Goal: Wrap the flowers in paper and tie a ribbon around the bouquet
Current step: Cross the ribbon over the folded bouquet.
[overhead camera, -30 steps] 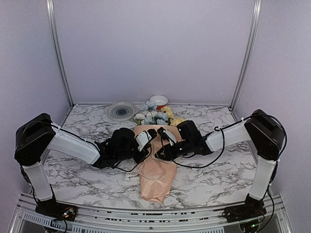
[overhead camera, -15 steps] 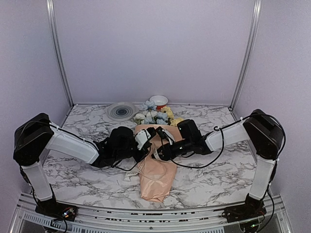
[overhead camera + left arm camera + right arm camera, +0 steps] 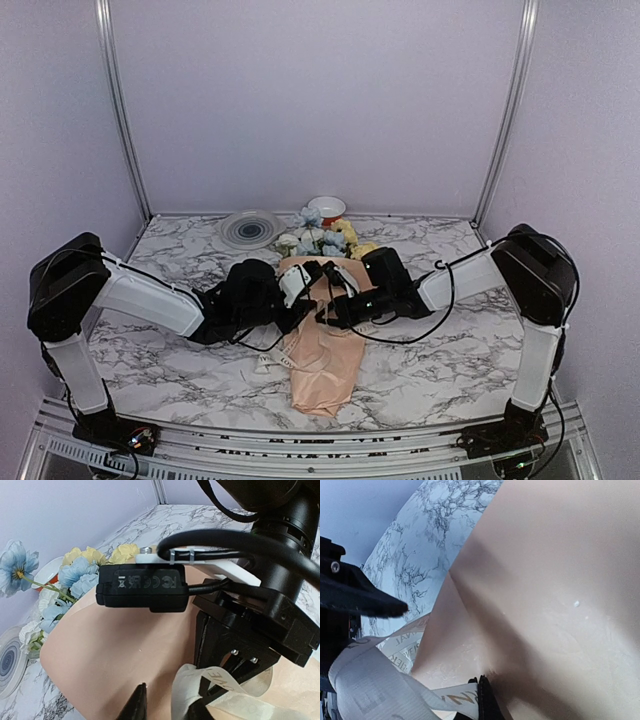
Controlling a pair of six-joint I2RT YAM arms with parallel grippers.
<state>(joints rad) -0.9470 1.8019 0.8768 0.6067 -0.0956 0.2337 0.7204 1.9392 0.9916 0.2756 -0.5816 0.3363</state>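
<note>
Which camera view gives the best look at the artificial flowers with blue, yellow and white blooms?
The left wrist view: the blue, yellow and white artificial flowers appear close, single blooms distinct beside the peach paper wrap. The top view shows the flowers small at the wrap's far end. The right wrist view shows none.

I can read a row of compliance marks on the black camera housing (image 3: 142,587) at the centre of the left wrist view: a crossed-out bin, FCC and CE. The ribbon (image 3: 375,680) carries printed capitals, but I catch only fragments, roughly "AVAL", at the right wrist view's lower left.
</note>
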